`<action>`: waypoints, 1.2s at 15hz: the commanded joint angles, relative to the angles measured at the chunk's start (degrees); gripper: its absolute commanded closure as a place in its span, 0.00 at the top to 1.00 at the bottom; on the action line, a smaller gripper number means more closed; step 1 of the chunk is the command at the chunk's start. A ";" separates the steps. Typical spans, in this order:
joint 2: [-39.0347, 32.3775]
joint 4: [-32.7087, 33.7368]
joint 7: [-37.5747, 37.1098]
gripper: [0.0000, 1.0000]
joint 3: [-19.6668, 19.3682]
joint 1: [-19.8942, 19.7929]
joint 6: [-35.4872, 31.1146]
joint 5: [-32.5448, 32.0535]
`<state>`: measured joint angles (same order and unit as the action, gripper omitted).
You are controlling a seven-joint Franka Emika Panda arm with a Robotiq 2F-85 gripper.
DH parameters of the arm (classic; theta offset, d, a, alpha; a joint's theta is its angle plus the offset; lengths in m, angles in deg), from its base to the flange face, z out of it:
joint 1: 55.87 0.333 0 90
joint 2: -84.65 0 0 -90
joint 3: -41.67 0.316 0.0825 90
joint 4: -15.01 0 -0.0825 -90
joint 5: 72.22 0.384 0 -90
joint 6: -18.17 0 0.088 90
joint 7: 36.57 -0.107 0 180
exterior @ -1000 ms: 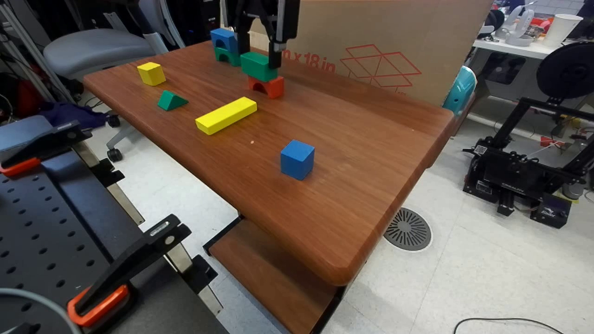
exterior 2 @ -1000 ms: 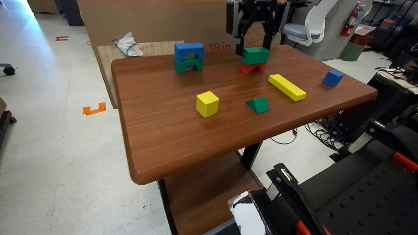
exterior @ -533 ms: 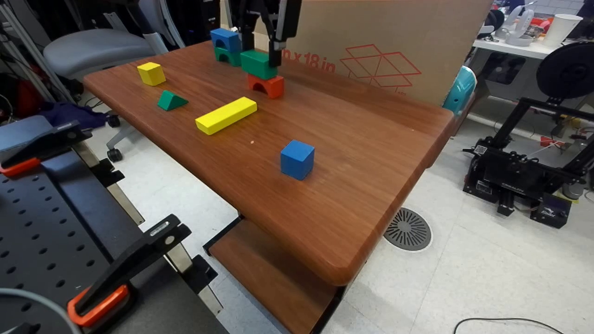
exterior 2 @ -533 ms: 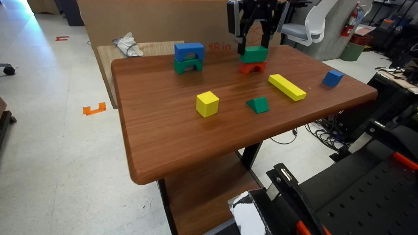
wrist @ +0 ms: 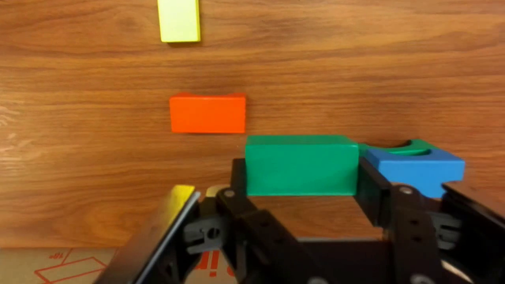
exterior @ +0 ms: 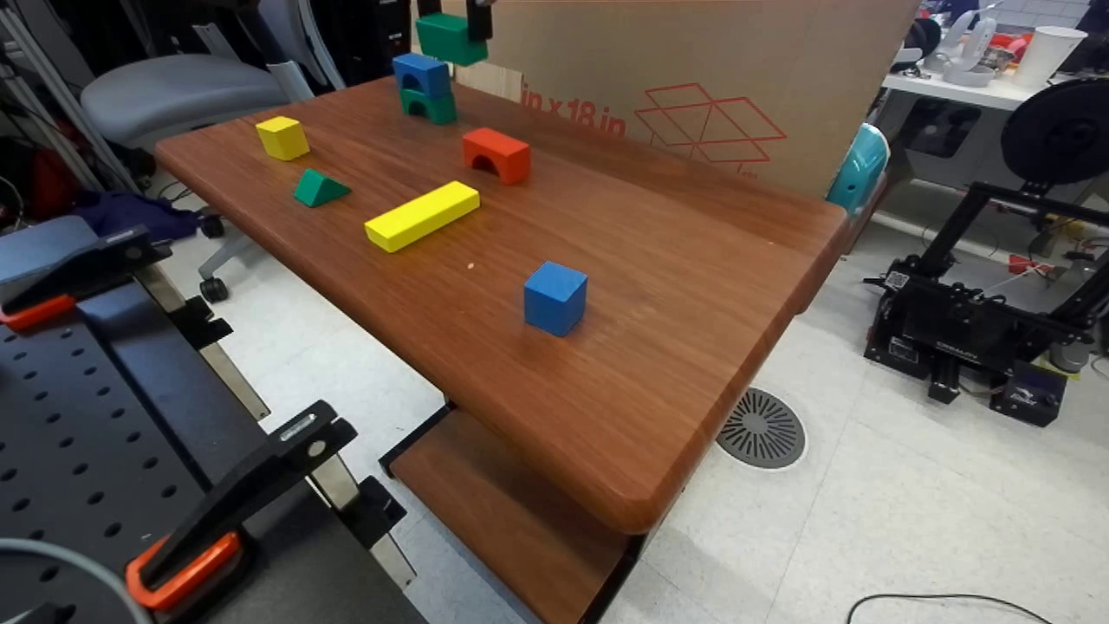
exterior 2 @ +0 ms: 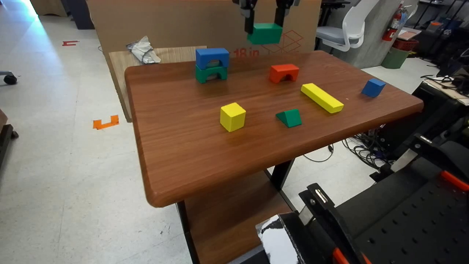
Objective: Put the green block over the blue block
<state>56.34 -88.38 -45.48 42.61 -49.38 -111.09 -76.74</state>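
The green block (exterior 2: 265, 35) is an elongated rectangular block. My gripper (wrist: 302, 173) is shut on its two ends and holds it level in the air. It also shows in an exterior view (exterior: 446, 43). A blue arch block (exterior 2: 212, 57) sits on a green arch block (exterior 2: 216, 74) at the table's far side. In the wrist view the blue arch (wrist: 424, 169) is right of the held block, partly behind a finger (wrist: 375, 189). A blue cube (exterior: 554, 299) stands apart on the table in both exterior views. I cannot tell which blue piece is the task's.
A red arch block (exterior 2: 284, 72) stands on the table (exterior 2: 183, 146), right of the arch stack. A yellow bar (exterior: 423, 217), a yellow cube (exterior 2: 233, 117) and a green triangular block (exterior 2: 289, 118) lie nearer the front. A cardboard box (exterior: 693, 69) stands behind the table.
My gripper has closed on the green block and lifted it off the red arch. In both exterior views it has moved up and left, towards the blue arch stack. The other blocks have not moved.
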 commanded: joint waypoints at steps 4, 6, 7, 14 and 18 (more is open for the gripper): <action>0.13 4.25 -2.20 0.41 1.16 1.94 4.46 1.13; -0.77 5.63 -2.62 0.41 1.43 2.44 5.10 1.02; -1.19 6.25 -2.96 0.41 1.51 2.69 5.36 0.99; -5.44 11.84 -5.03 0.41 1.94 4.55 8.38 1.24; -8.00 15.07 -5.55 0.41 1.91 5.11 10.12 1.46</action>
<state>51.07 -77.86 -50.17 44.41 -44.61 -104.17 -76.22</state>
